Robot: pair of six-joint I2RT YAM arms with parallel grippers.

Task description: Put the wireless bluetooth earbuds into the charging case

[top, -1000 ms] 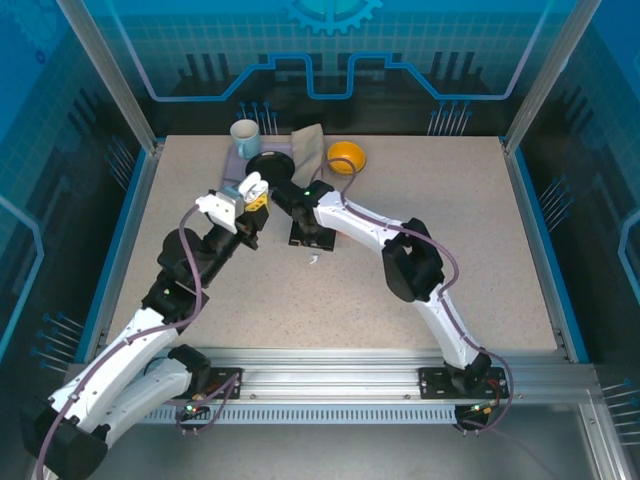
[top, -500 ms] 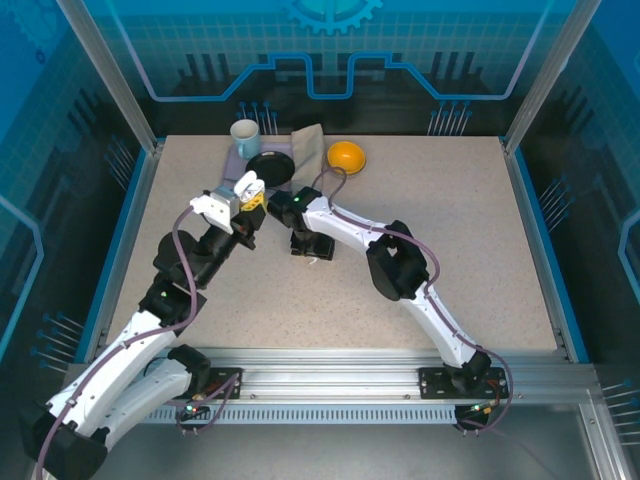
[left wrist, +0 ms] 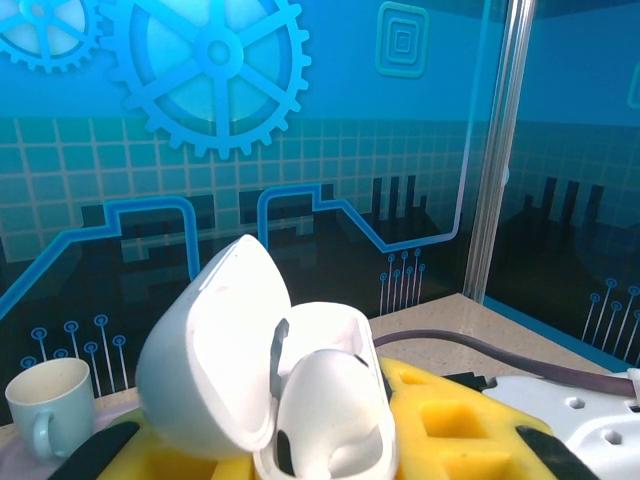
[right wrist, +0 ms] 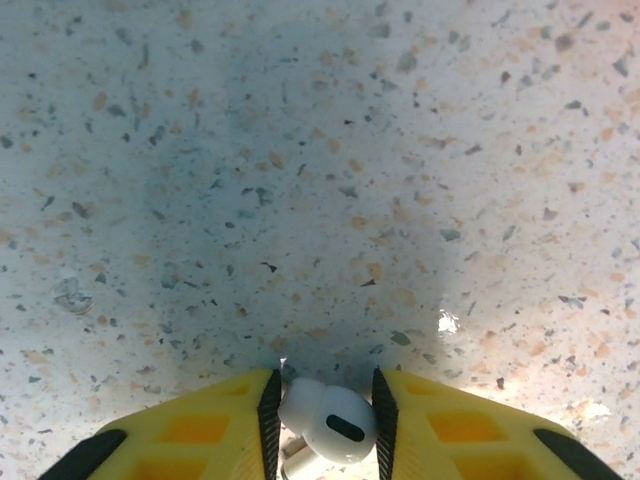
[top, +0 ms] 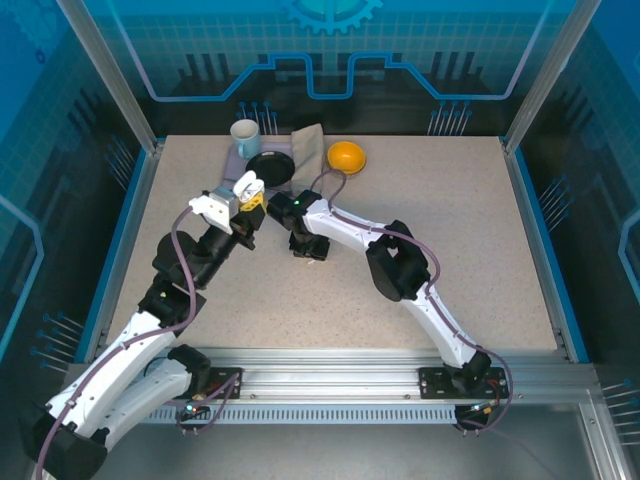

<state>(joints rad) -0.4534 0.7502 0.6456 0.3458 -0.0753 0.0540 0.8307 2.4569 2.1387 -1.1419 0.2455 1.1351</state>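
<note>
My left gripper [top: 247, 193] is raised above the table's back left and is shut on the white charging case [top: 249, 183]. In the left wrist view the case [left wrist: 215, 370] sits upright between the yellow fingers [left wrist: 460, 425] with its lid swung open to the left. My right gripper [top: 308, 249] points straight down at the tabletop just right of the case. Between its black pads [right wrist: 268, 415] lies a white earbud [right wrist: 325, 425], touching both pads, its stem pointing back toward the wrist. My right gripper [right wrist: 325, 405] rests on or just above the speckled surface.
At the back of the table stand a pale mug [top: 245, 132], a black round dish [top: 270, 166], a grey cloth [top: 308, 148] and an orange bowl [top: 346, 156]. The mug [left wrist: 45, 405] also appears low left in the left wrist view. Blue printed panels enclose the table.
The right arm has lowered onto the earbud that lay loose on the table, and its jaws have narrowed around it. The left arm holds the case almost still.
</note>
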